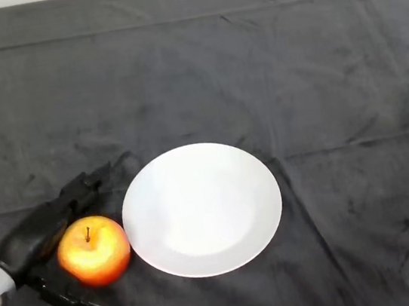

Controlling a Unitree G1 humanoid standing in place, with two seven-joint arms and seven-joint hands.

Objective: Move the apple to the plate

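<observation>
A red-and-yellow apple (94,251) stands upright on the dark cloth, stem up, just left of a white round plate (202,208); its right side nearly touches the plate's left rim. My left hand (28,240) comes in from the lower left and brackets the apple. The fingers (81,187) stretch fairly straight along the apple's far side. The thumb (77,302) lies on its near side. The hand is open, with the apple resting in the gap between thumb and fingers and not lifted. The plate holds nothing.
A dark wrinkled cloth (292,72) covers the whole table. Its far edge runs along the top of the view.
</observation>
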